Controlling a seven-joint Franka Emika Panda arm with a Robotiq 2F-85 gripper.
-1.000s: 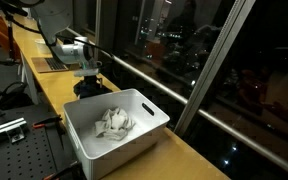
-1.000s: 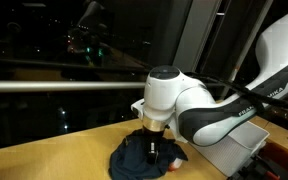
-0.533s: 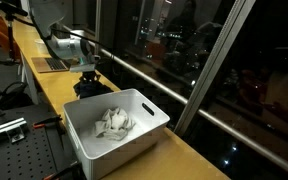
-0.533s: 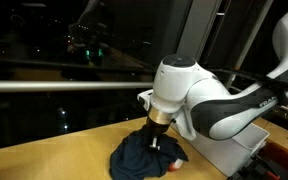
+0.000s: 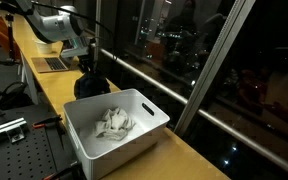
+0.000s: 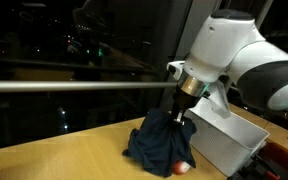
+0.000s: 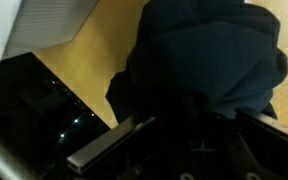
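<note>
our gripper (image 6: 180,103) is clenched on the dark cloth (image 6: 162,145), which hangs straight down at 6 o'clock, long axis vertical; the bin (image 6: 229,150) stands at 3 o'clock.

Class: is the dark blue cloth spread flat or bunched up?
Bunched up: the dark blue cloth hangs in a gathered peak from the gripper, lower folds at the wooden table.

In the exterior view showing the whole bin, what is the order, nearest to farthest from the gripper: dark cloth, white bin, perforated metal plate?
1. dark cloth, hanging from the gripper.
2. white bin, just below.
3. perforated metal plate, lower left corner.
</note>
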